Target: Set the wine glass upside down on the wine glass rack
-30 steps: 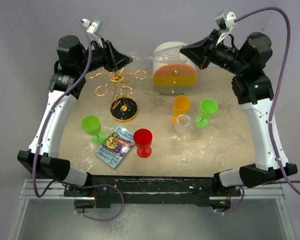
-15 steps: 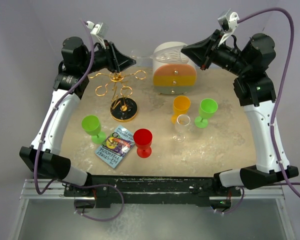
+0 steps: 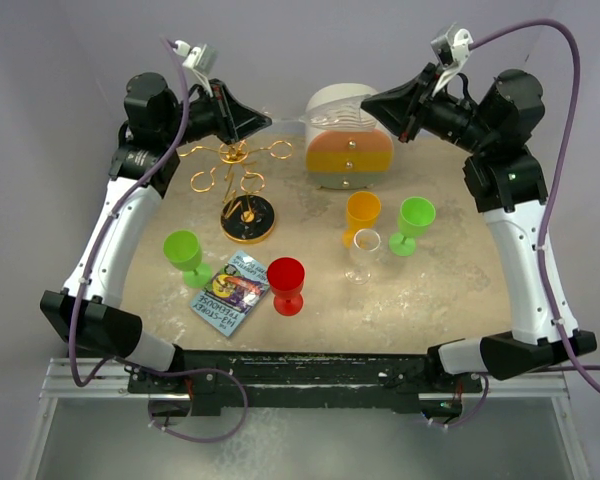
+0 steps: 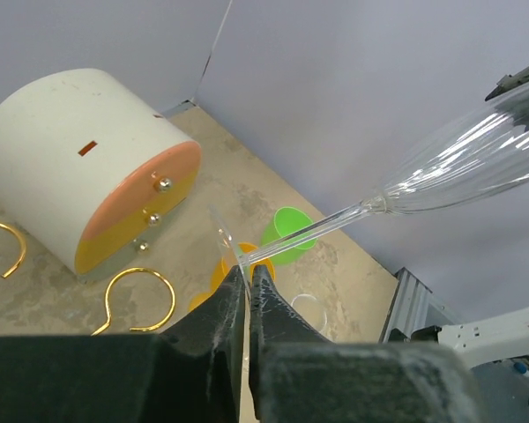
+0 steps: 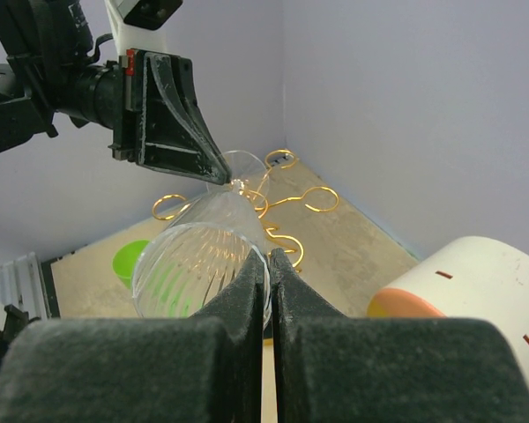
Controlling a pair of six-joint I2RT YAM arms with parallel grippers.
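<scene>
Left wrist view: the left gripper (image 4: pixel 249 269) has its jaws almost together, pinching the stem of the wine glass (image 4: pixel 458 167) near the foot. The glass lies sideways in the air at 12 o'clock, its bowl rim clamped by the closed right gripper (image 5: pixel 269 256). The right should let go only once the left's hold is firm. The wine glass rack (image 3: pixel 248 220) stands at 10 o'clock.

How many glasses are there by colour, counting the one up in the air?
Green glasses: 2
Red glass: 1
Orange glass: 1
Clear glasses: 2
Total: 6
</scene>
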